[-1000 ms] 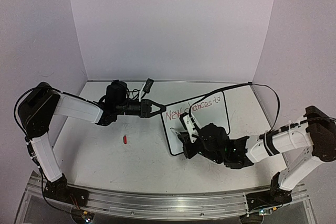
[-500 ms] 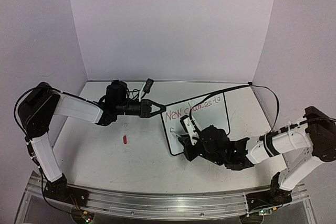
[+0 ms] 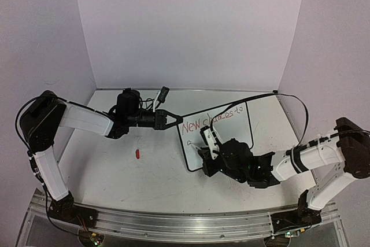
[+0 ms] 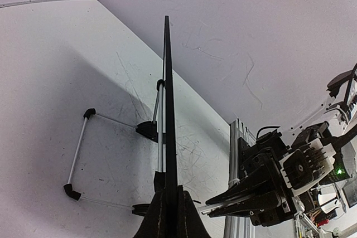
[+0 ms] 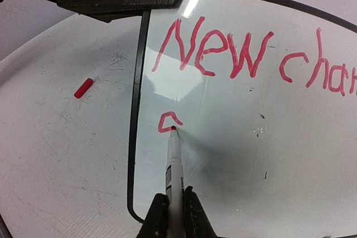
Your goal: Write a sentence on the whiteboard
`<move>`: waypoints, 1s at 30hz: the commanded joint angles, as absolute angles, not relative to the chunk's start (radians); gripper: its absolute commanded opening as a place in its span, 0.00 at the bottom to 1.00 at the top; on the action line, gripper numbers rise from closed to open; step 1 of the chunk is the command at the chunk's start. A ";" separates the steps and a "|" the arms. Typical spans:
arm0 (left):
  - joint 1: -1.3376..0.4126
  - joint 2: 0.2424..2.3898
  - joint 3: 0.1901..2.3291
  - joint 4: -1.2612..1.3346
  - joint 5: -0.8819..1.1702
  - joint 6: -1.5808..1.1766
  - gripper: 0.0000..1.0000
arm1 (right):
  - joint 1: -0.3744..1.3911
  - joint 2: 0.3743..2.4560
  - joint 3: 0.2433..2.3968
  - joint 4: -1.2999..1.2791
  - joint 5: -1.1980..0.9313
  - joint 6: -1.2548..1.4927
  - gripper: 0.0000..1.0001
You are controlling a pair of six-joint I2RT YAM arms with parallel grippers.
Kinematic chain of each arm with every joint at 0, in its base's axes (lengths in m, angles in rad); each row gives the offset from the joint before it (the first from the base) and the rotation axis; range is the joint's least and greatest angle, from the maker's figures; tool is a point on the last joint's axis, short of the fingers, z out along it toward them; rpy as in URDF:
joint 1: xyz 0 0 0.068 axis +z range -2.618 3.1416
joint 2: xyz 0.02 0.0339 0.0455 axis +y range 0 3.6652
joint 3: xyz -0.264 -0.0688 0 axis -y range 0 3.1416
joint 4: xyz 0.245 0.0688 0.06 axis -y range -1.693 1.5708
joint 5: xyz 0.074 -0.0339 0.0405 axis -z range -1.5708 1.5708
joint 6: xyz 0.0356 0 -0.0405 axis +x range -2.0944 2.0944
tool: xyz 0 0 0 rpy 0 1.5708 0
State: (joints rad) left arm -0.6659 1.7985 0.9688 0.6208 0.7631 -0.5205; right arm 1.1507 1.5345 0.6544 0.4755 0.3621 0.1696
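The whiteboard (image 3: 228, 134) leans tilted on the table, with "New chances to" in red along its top. In the right wrist view the whiteboard (image 5: 251, 137) fills the middle and right of the frame. My right gripper (image 5: 174, 207) is shut on a white marker (image 5: 173, 163) whose red tip touches the board at a small fresh red stroke (image 5: 168, 122) under the "N". My left gripper (image 4: 170, 213) is shut on the whiteboard's black frame edge (image 4: 167, 110) and holds it at its upper left corner (image 3: 173, 118). In the top view my right gripper (image 3: 203, 153) is over the board's lower left part.
A small red marker cap (image 3: 138, 154) lies on the tabletop left of the board, also seen as a red cap (image 5: 83, 88). The board's wire stand with black feet (image 4: 78, 154) rests behind it. Grey walls close in the table on three sides.
The right gripper with the marker has shifted slightly on the board, and the small red stroke under "New" has grown. The left arm holds still.
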 commanded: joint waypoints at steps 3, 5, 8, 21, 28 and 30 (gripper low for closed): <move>-0.675 1.780 0.983 0.543 0.786 -0.509 0.00 | 1.146 1.534 0.679 0.470 0.425 0.168 0.00; -0.675 1.779 0.983 0.543 0.787 -0.509 0.00 | 1.145 1.539 0.687 0.471 0.428 0.165 0.00; -0.675 1.777 0.983 0.543 0.787 -0.509 0.00 | 1.145 1.540 0.691 0.471 0.424 0.163 0.00; -0.675 1.780 0.984 0.542 0.790 -0.508 0.00 | 1.145 1.532 0.664 0.424 0.386 0.221 0.00; -0.675 1.775 0.984 0.542 0.789 -0.506 0.00 | 1.145 1.531 0.654 0.406 0.371 0.243 0.00; -0.675 1.774 0.984 0.542 0.789 -0.506 0.00 | 1.145 1.528 0.650 0.403 0.366 0.248 0.00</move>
